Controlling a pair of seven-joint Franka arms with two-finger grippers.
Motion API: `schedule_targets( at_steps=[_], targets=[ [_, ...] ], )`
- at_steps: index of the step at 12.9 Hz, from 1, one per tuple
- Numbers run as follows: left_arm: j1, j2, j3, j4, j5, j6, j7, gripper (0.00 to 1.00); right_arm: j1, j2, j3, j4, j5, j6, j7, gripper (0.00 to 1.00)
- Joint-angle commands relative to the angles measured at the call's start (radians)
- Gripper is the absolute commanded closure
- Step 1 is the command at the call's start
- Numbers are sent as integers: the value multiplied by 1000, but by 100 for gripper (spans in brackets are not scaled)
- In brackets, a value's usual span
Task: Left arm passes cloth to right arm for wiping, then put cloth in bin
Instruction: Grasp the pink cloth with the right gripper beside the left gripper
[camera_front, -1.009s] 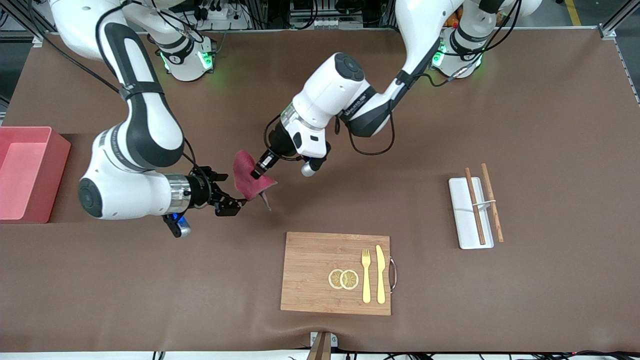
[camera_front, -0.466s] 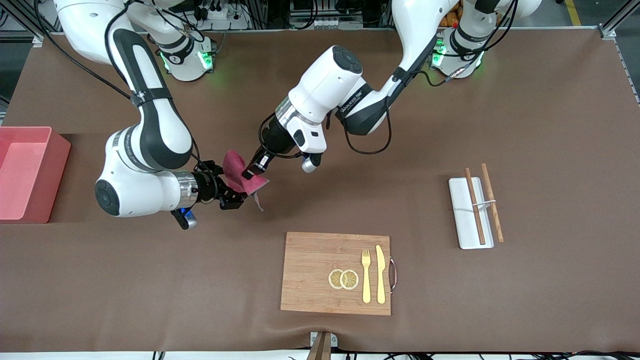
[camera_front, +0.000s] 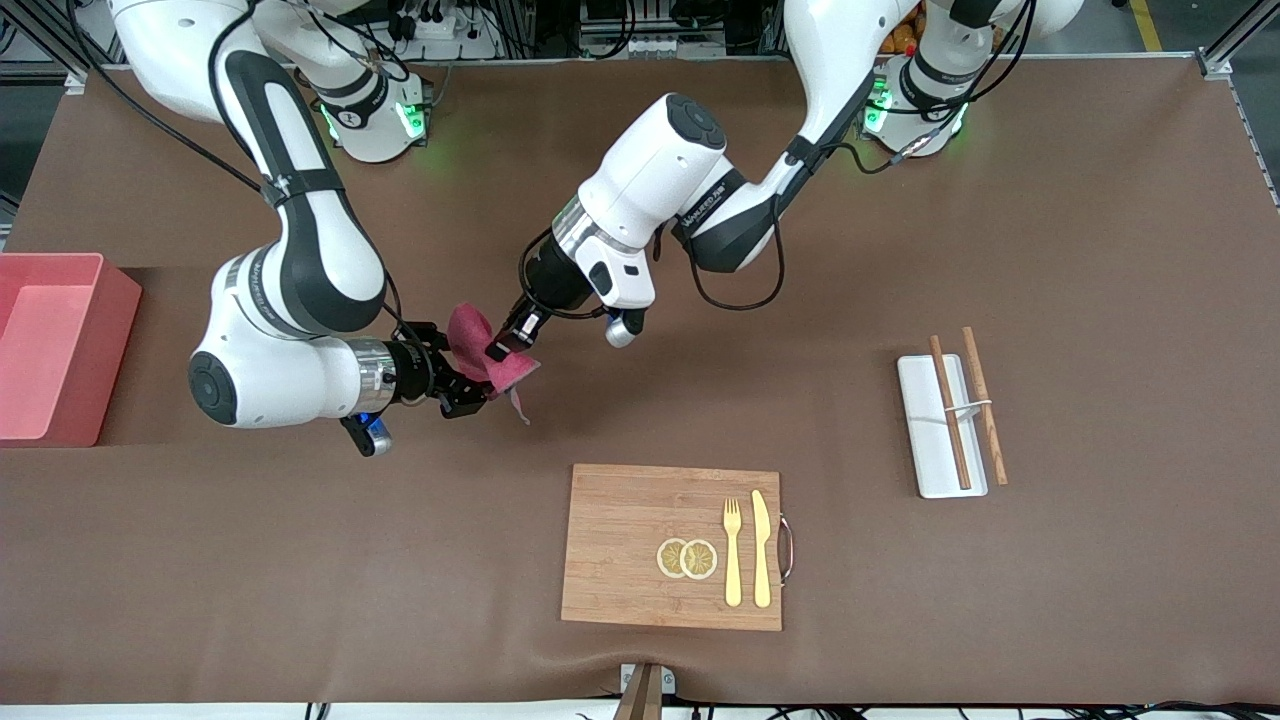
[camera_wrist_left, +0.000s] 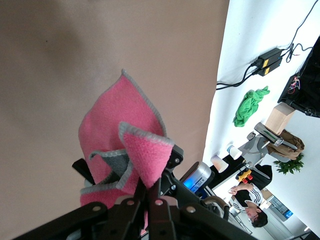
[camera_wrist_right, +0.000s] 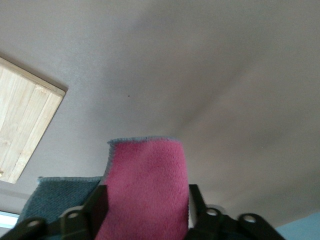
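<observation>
Hanging in mid-air above the brown table, the small crimson-magenta fleece cloth (camera_front: 478, 350) is clamped by the left gripper (camera_front: 500, 346). The right gripper (camera_front: 462, 385) brackets its lower edge, jaws apart around it, 1 close from taking over.

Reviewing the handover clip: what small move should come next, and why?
Probably the right gripper should shut on the cloth: its fingers straddle the cloth, which the left gripper holds over bare table. Then the left can release.
</observation>
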Motion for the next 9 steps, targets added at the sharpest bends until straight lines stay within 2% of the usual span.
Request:
schedule_targets(
  at_steps=[1, 3, 5, 6, 7, 9],
  targets=[
    [-11, 17, 11, 26, -7, 14, -17, 100, 13, -33, -8, -39, 20, 20, -17, 100],
    [-11, 19, 11, 26, -7, 14, -17, 100, 10, -35, -8, -38, 20, 16, -43, 100],
    [-13, 22, 11, 26, -5, 14, -16, 90, 7, -39, -12, -31, 1, 16, -57, 100],
    [-13, 22, 9, 26, -2, 13, -16, 78, 3, -44, -17, -30, -16, 14, -57, 100],
    [-13, 19, 11, 26, -1, 13, -16, 55, -6, -52, -18, -30, -69, 14, -62, 100],
    [-8, 5, 15, 26, 2, 8, -16, 0, -3, -55, -17, -34, -170, 11, -65, 100]
  ],
)
